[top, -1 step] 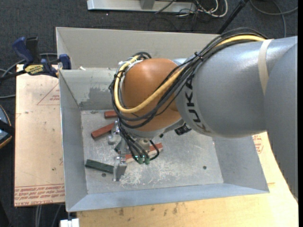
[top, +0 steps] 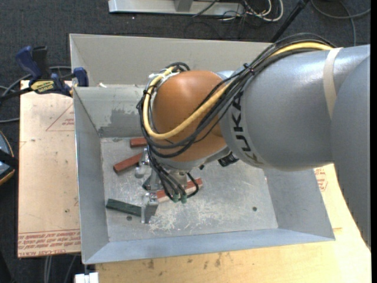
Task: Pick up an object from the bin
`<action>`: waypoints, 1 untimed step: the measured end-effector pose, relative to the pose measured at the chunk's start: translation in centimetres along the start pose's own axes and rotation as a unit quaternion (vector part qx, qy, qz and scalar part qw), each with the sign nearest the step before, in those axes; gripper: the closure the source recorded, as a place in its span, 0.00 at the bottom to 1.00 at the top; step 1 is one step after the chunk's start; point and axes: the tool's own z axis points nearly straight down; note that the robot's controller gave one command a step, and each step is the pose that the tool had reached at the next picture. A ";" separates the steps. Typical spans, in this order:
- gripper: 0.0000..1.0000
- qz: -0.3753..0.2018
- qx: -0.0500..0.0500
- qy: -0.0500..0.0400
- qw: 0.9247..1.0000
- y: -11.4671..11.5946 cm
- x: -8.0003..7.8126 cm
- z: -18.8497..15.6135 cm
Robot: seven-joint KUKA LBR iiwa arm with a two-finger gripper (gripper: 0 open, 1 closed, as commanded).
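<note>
Bin contents and arm, as we find them:

- Bin (top: 88, 175): grey metal with sloped walls; its floor is scuffed pale in the middle.
- Arm (top: 294, 111): grey, entering from the right. Its orange cover (top: 182, 114), looped with black and yellow cables, hangs over the middle of the bin.
- Gripper (top: 148, 208): reaches down from under the orange cover to the front-left part of the floor. We cannot tell whether it is parted or closed, and we see nothing held in it.
- Dark green bar (top: 121, 205): flat on the floor at front left, lying nearly crosswise. Its right end comes up just beside the gripper's tip, on the gripper's left. We cannot tell whether the two touch.
- Reddish-brown bar (top: 126, 164): flat and tilted, farther back on the left, near the gripper's upper part.
- Short red piece (top: 138, 141): behind the reddish-brown bar, close to the back wall and partly under the cover.
- Red-orange piece (top: 193, 184): on the floor to the gripper's right, half hidden by the wrist — well apart from the dark green bar.
</note>
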 end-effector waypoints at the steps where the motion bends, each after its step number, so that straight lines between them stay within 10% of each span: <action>1: 0.00 0.059 -0.001 -0.001 0.998 2.2 0.0 6.0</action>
